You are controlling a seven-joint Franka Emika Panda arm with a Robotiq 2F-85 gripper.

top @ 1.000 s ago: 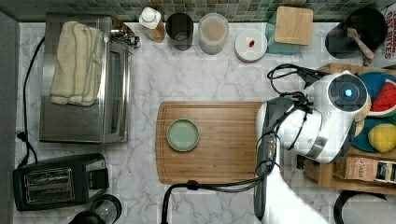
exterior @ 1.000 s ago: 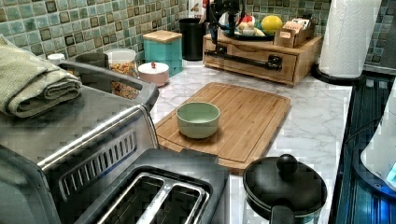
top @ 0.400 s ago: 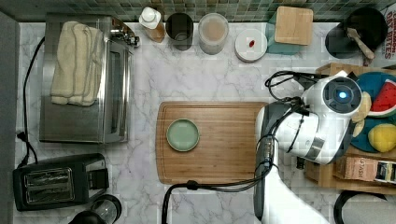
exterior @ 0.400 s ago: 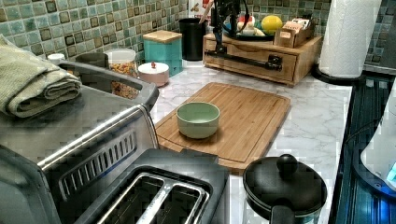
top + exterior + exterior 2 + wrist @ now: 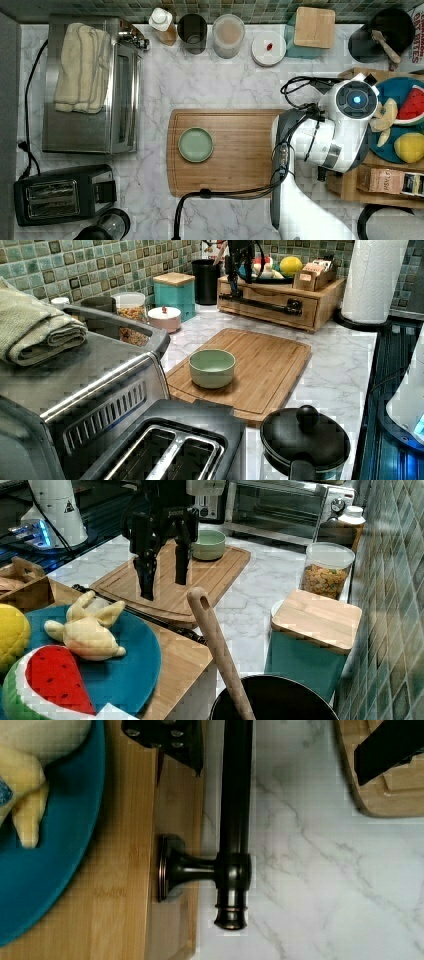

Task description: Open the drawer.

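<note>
**Claw poised above the drawer handle, drawer not yet opened**

A kitchen counter of white marble is shown. The robot arm's claw (image 5: 162, 577) is seen pointing downward, with its two dark fingers (image 5: 147, 575) spread well apart and nothing held between them. Directly below the claw lies the long black bar handle (image 5: 235, 820) of the drawer (image 5: 272, 301). In the wrist view, the bar is seen running between the two fingers, one finger to each side of it, and one end of the bar with its short mounting post is visible against the light-wood drawer front. No contact between fingers and bar can be made out; the claw appears to hang a little above the handle.

The drawer is set in a low wooden box unit (image 5: 327, 305), beneath the claw. In the left view its front is seen flush with the unit, so it is judged to be fully closed. On top of the unit, just behind the claw, a blue plate (image 5: 120, 672) with toy food is carried. In front of the claw, on the counter, a wooden cutting board (image 5: 240, 150) with a green bowl (image 5: 196, 144) is laid.

The approach and alignment are judged largely done. Lowering, closing on the bar, and the pull outward are all left to do.
</note>
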